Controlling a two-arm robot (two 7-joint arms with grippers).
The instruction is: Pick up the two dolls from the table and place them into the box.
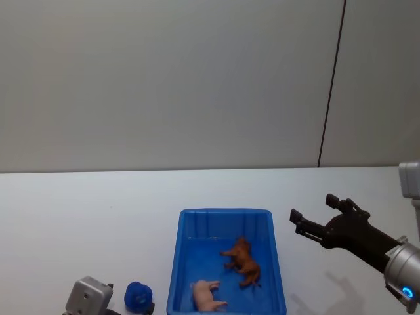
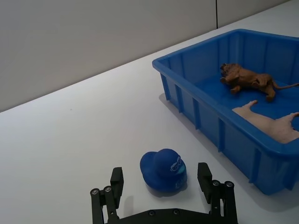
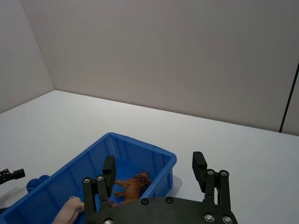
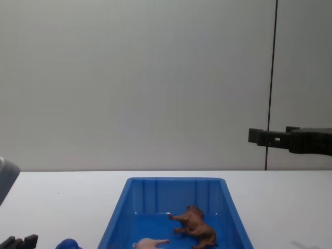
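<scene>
Black right gripper with ridged fingers and silver screws, on a silver wrist with a glowing blue ring; left gripper matching black

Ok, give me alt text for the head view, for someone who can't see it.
A blue box on a white table holds a brown lion doll and a pale pink doll. The right gripper hangs open to its right; the left gripper sits near a small blue cap.

In your head view the box loses its near rim at the 6 o'clock edge. The pink doll is cut off at 3 o'clock in the left wrist view. In the chest view, the blue cap and left pincer barely clear the 7 o'clock edge.
</scene>
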